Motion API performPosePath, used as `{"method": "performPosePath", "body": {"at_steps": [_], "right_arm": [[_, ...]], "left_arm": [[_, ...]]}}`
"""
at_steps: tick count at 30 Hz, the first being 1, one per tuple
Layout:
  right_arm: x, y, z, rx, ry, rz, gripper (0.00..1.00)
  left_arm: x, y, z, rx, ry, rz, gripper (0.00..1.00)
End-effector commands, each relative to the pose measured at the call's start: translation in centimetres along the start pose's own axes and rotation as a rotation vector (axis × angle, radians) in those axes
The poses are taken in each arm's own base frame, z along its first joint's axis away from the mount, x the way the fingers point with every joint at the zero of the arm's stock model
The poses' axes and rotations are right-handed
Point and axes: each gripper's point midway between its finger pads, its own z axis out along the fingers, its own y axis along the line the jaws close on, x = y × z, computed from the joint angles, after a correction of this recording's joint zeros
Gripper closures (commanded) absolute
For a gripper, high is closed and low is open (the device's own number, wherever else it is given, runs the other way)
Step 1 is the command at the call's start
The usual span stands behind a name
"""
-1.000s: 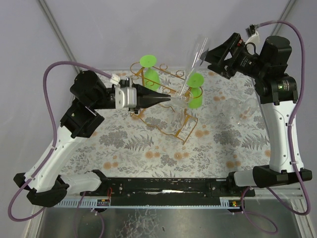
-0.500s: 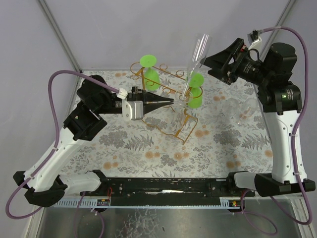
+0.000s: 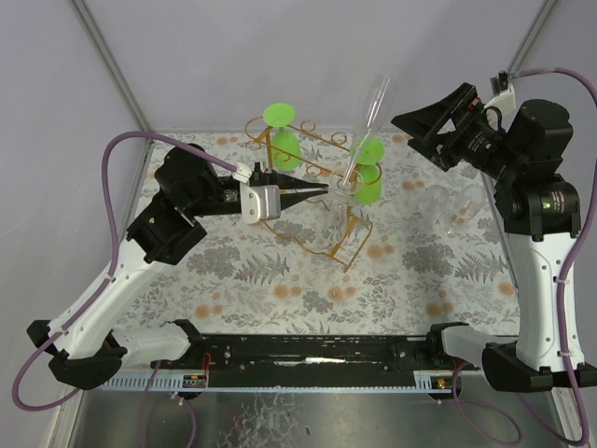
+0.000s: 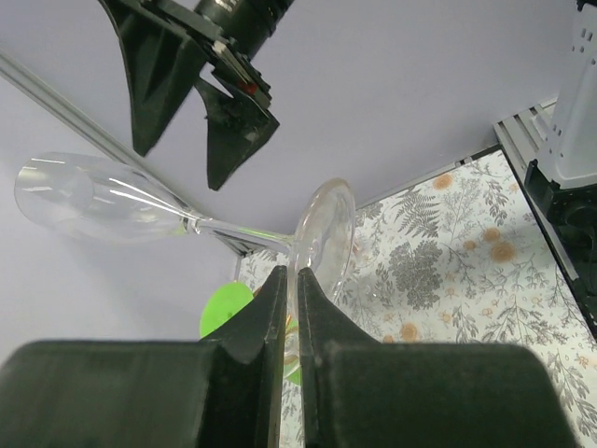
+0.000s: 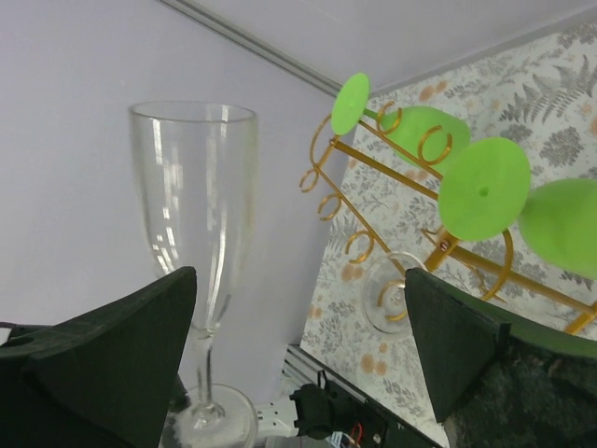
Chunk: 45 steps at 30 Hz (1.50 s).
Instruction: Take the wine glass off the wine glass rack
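1. Wine glass rack (image 3: 312,163), mid-table. The step looks like handing the wine glass (image 5: 191,196), already off the rack, from the left gripper to the right. Best held still while the right gripper closes on the bowl, keeping the foot off the wire loops and the green glasses (image 3: 368,173).
2. Right gripper (image 3: 410,129): jaws spread wide, holding nothing. The bowl is near, at its 9 o'clock, and not touching.
3. Left gripper (image 3: 322,189): jaws shut, apparently pinching the foot's rim at its 9 o'clock.
4. The wine glass is a clear flute, tilted toward 1 o'clock.
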Motion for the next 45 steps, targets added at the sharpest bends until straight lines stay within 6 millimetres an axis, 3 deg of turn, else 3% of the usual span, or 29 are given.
{"method": "performPosePath", "body": {"at_steps": [1, 8, 15, 26, 32, 45], "right_arm": [[-1.7, 4.1, -1.0, -0.152, -0.067, -0.022, 0.01], [-1.2, 6.1, -0.3, -0.259, 0.028, 0.02, 0.0], [0.0, 5.4, 0.8, -0.262, 0.142, 0.049, 0.0], [0.5, 5.5, 0.7, -0.281, 0.183, 0.04, 0.06], [1.0, 5.3, 0.5, -0.277, 0.203, 0.04, 0.17], [2.8, 3.5, -0.5, -0.195, 0.244, 0.021, 0.21]], "left_arm": [[-2.0, 0.7, -0.2, -0.029, -0.063, 0.076, 1.0], [-1.4, -0.5, -0.2, 0.028, -0.062, 0.113, 1.0], [-1.0, -1.7, 0.0, 0.089, -0.07, 0.176, 1.0], [-0.2, -4.1, 0.8, 0.17, -0.062, 0.212, 1.0], [0.1, -3.8, 1.2, 0.16, -0.049, 0.209, 1.0], [0.6, -3.9, 1.2, 0.162, -0.031, 0.212, 1.0]]}}
